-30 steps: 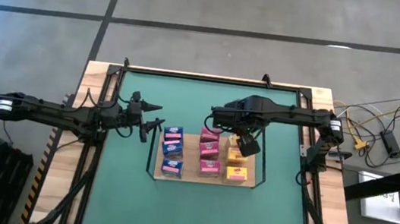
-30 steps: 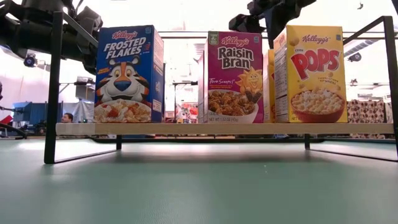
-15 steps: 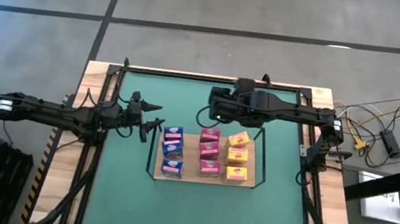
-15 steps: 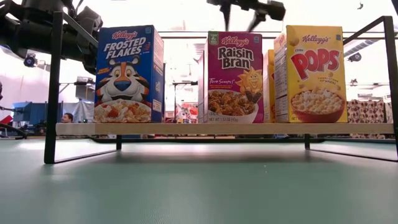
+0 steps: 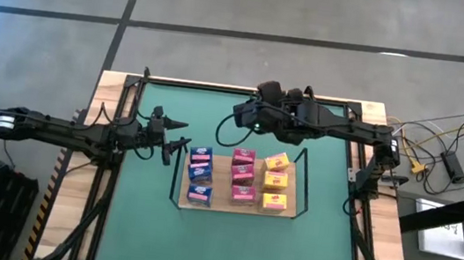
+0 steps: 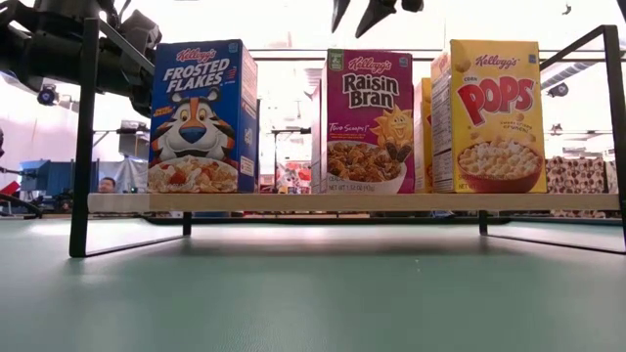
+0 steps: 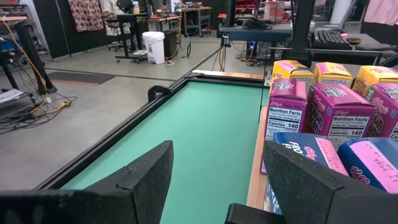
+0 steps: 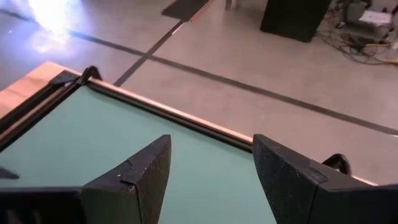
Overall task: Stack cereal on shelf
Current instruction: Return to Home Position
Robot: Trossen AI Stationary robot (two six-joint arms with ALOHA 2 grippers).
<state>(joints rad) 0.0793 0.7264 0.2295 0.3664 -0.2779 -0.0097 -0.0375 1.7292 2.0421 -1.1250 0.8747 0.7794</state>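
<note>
Beyond the far side of the shelf (image 5: 217, 201), the right hand (image 5: 238, 113) hangs over bare green tabletop (image 5: 140, 225), apart from every box. Its wrist view shows the two fingers (image 8: 130, 180) spread wide with only tabletop and floor between them; it holds nothing and touches nothing. In the low view its fingertips (image 6: 377, 14) sit higher than the box tops.

The cereal boxes (image 5: 244, 176) stand on the shelf in three columns: blue on the left, pink in the middle, yellow on the right. The rearmost yellow box (image 5: 277, 160) looks turned a little against its neighbours.

The step in hand looks like the retreat to rest. To do it well, the right arm should rise first and only then swing back toward its own side, passing high over the yellow column, not skimming it. It should also stay clear of the black rail (image 5: 303, 183) along that edge. A slow, smooth pull-back would avoid nudging the boxes.

The left hand (image 5: 180, 135) waits just beside the shelf's left edge, fingers apart and empty
</note>
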